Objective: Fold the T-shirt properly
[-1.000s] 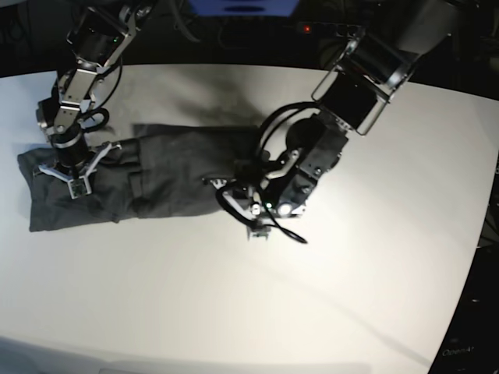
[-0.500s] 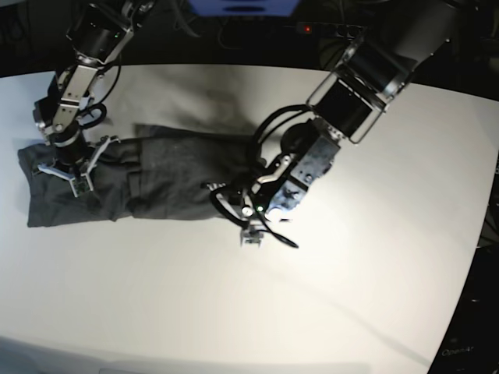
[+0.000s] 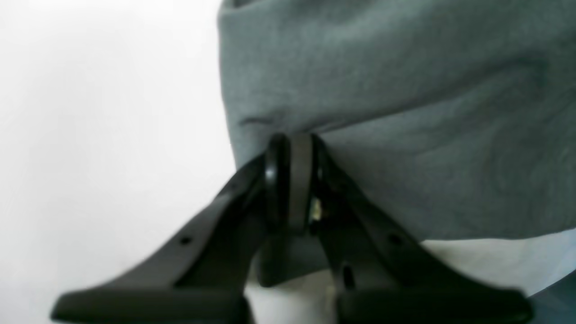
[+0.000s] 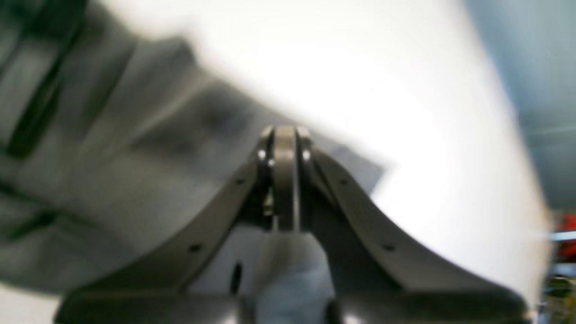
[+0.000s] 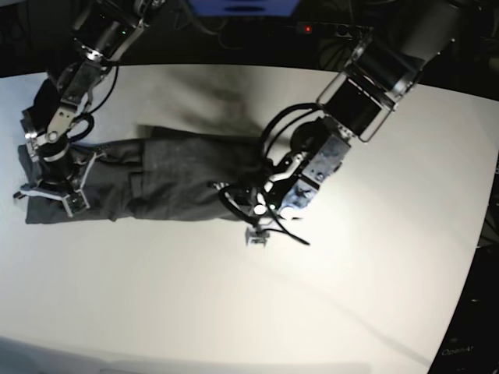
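The dark grey T-shirt point(image 5: 171, 175) lies folded into a long strip across the left half of the white table point(image 5: 234, 312). My left gripper point(image 5: 238, 209) is at the strip's right end. In the left wrist view this gripper point(image 3: 290, 144) is shut, its tips pinching a crease at the edge of the T-shirt point(image 3: 405, 112). My right gripper point(image 5: 53, 187) is at the strip's left end. The blurred right wrist view shows this gripper point(image 4: 283, 135) shut at the edge of the T-shirt point(image 4: 135, 157). Both arms cover part of the cloth.
White table surface spreads to the front and right of the shirt. The table's back edge point(image 5: 234, 68) runs just behind both arms, with dark equipment beyond it. The far right table edge point(image 5: 483, 202) curves away.
My right gripper has moved left and toward the front, but the shirt's left end has stayed nearly in place. My left gripper has stayed near the strip's right end, still shut.
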Robot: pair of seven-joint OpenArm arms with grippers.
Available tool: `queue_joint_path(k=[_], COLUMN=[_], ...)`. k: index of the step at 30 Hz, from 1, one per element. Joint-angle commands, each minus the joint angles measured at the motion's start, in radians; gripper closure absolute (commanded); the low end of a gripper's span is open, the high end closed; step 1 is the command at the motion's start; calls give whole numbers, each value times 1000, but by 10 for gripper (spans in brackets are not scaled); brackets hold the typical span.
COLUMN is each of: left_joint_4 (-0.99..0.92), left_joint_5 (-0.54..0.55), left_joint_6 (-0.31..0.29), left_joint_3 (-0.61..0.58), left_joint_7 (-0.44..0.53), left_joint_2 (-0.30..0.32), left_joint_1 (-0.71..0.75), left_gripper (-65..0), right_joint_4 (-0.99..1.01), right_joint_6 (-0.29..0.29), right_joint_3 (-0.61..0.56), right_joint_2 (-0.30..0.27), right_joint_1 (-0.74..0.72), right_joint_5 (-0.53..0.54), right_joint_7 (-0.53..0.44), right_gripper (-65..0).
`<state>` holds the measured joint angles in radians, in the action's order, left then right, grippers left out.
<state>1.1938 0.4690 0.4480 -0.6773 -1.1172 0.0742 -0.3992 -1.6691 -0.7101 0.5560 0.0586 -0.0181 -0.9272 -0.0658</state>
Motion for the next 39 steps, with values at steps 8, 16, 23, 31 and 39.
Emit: queue_joint_path(k=[8,16,23,31,39], left_joint_4=[-28,-21,-21,16,34], left_joint_5=[-72,-75,-72,-74,-72], left_joint_6=[-97,-102,-104,-104,-104], left_joint_3=[9,8,9,9,9], left_joint_7=[-5,-1,9,1,-1], left_joint_2=[120,158,220,235,233], left_joint_1=[27,64,105,147,148], left_gripper=[-34,-34,-34,-34,-34], right_joint_4=[-64,152,221,234,303], right_joint_6=[12,12,12,12,12], right_joint_3=[65,180,209,155,143], right_joint_2=[-65,-131,-115,-115,-233], right_joint_1=[-167,-380,-414,-437,-444], right_joint_5=[96,107,145,273,644], right_joint_7=[246,536,719,1007,1240], right_gripper=[-7,-9,-10,-261,-527])
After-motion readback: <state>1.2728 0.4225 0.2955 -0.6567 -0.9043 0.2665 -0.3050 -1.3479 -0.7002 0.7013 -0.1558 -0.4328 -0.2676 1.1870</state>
